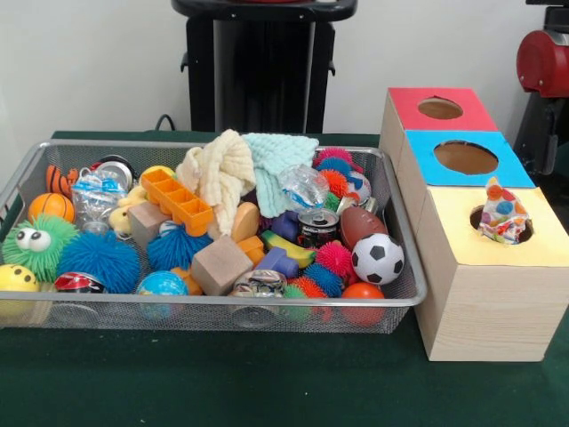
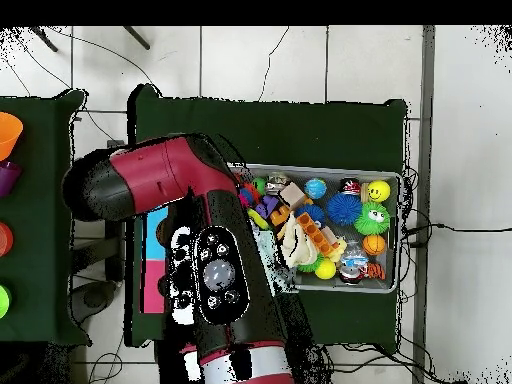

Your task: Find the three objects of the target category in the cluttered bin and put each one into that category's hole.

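Observation:
The silver wire-mesh bin (image 1: 213, 146) stands on the green table, full of toys; it also shows in the overhead view (image 2: 401, 230). One white rag with bright coloured patches (image 1: 503, 215) sits in the round hole (image 1: 475, 217) of the yellow-topped box (image 1: 547, 245), its upper part sticking out. I cannot make out any other printed rag among the clutter. The red and black arm (image 2: 215, 270) lies over the boxes in the overhead view; its gripper is at the right edge of the front view.
The blue-topped box (image 1: 425, 165) and red-topped box (image 1: 407, 107) stand behind the yellow one. A cream knitted cloth (image 1: 222, 173) and a mint-green one (image 1: 276, 156) lie on the toys. A red arm part (image 1: 544, 60) shows at the right edge.

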Tool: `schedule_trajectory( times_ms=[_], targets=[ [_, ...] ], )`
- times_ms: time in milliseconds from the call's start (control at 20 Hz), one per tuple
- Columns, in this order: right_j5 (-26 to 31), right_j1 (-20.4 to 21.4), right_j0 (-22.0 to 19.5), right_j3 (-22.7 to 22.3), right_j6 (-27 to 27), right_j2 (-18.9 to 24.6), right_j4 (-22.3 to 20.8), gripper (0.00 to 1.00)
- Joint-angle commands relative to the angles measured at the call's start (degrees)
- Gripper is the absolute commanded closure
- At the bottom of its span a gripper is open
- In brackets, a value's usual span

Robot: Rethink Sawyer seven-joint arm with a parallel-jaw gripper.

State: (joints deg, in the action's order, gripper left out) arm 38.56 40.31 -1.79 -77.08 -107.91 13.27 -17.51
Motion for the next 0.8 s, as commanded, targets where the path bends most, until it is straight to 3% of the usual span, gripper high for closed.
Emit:
schedule_trajectory(
  times_ms=[50,250,300,400,550,800],
  targets=[
    [3.8,-1.4,-1.5,-6.0,3.2,3.8,0.1,0.00],
    [3.4,-1.1,-1.6,-6.3,2.9,3.8,0.3,0.00],
    [2.0,-1.0,-2.2,-7.0,2.9,4.4,0.6,1.00],
    [0.2,-0.9,-2.4,-7.7,1.9,4.5,0.8,1.00],
    [2.6,-1.0,-0.4,-6.2,0.8,2.7,-0.1,1.00],
    [1.6,-1.4,-0.2,-6.4,-0.4,3.0,0.5,1.00]
  ],
)
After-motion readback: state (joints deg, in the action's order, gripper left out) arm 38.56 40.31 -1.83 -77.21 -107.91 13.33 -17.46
